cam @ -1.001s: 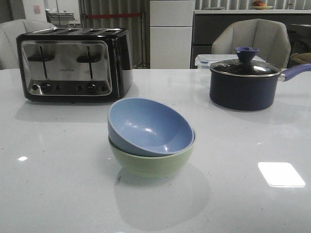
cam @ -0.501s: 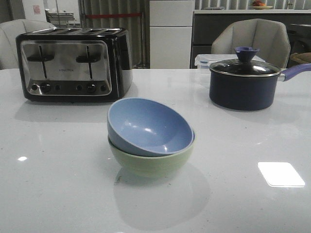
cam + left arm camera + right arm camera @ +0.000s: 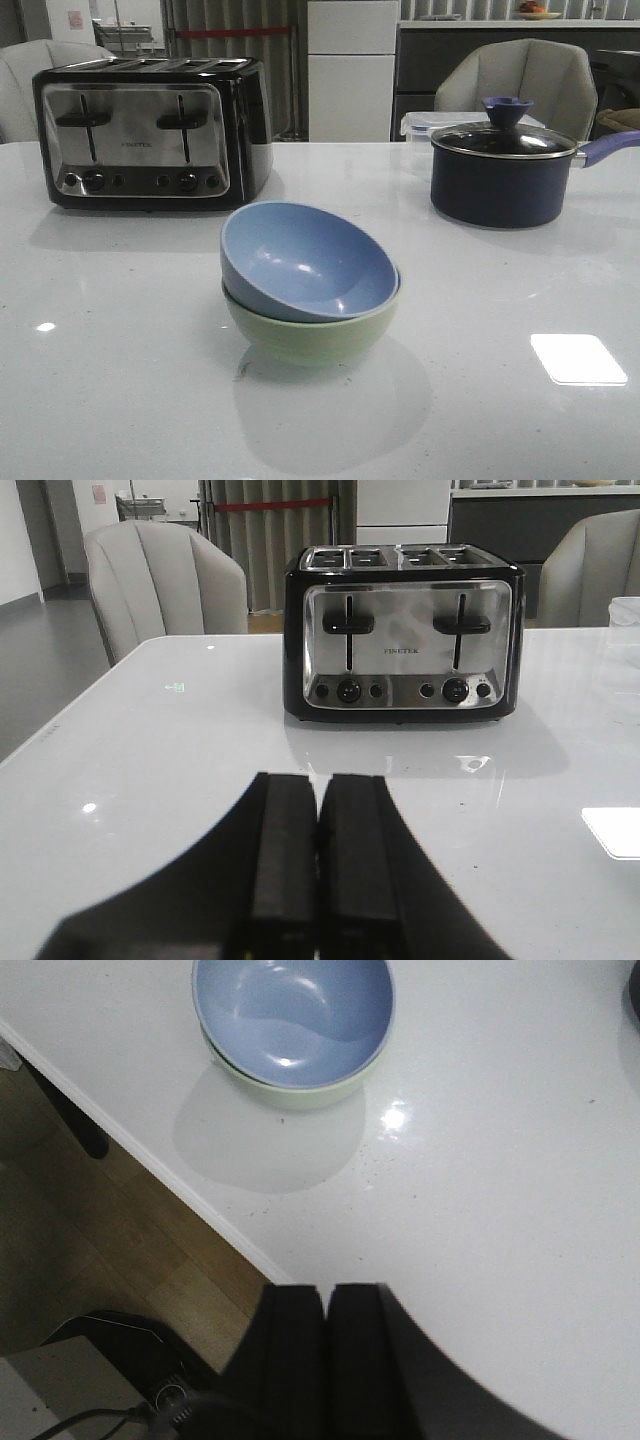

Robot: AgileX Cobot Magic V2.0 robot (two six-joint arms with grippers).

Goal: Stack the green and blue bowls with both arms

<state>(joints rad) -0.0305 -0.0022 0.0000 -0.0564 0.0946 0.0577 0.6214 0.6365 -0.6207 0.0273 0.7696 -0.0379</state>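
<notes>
The dusty blue bowl [image 3: 306,259] sits tilted inside the pale green bowl [image 3: 312,337] at the middle of the white table [image 3: 120,380]; the same pair shows in the right wrist view, blue bowl [image 3: 292,1018] over green bowl [image 3: 300,1095]. Neither arm appears in the front view. My left gripper [image 3: 318,790] is shut with nothing between its fingers, held low over the table and facing the toaster. My right gripper [image 3: 326,1295] is shut and empty too, hanging above the table's near edge, well apart from the bowls.
A black and chrome toaster [image 3: 150,130] stands at the back left, also in the left wrist view as the toaster [image 3: 404,632]. A dark navy lidded pot [image 3: 500,170] with a handle is at the back right. Chairs stand behind the table. Wooden floor [image 3: 110,1230] lies past the table edge.
</notes>
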